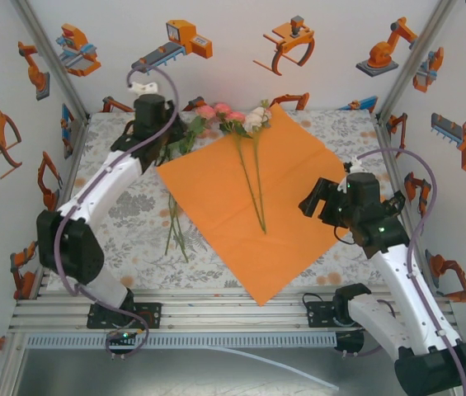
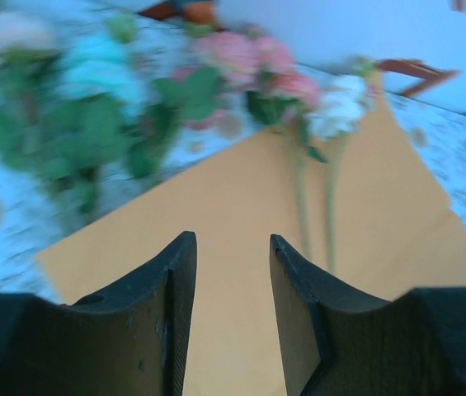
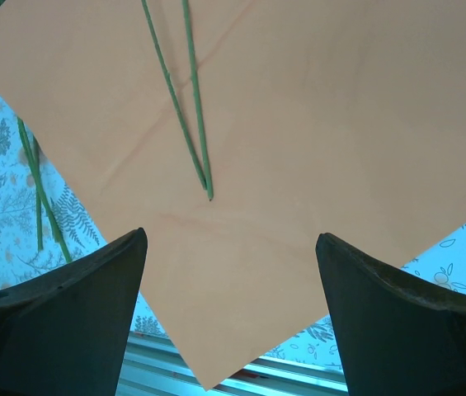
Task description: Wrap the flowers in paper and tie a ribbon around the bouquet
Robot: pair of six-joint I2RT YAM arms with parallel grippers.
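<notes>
On the paper lie two flowers, more alongside; left tool and right tool gape

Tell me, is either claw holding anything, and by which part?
Nothing is held: the left gripper and the right gripper are both open and empty.

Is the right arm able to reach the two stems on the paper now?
Probably yes: the right gripper hovers open above the paper, and the stems lie bare just ahead with nothing between.
</notes>
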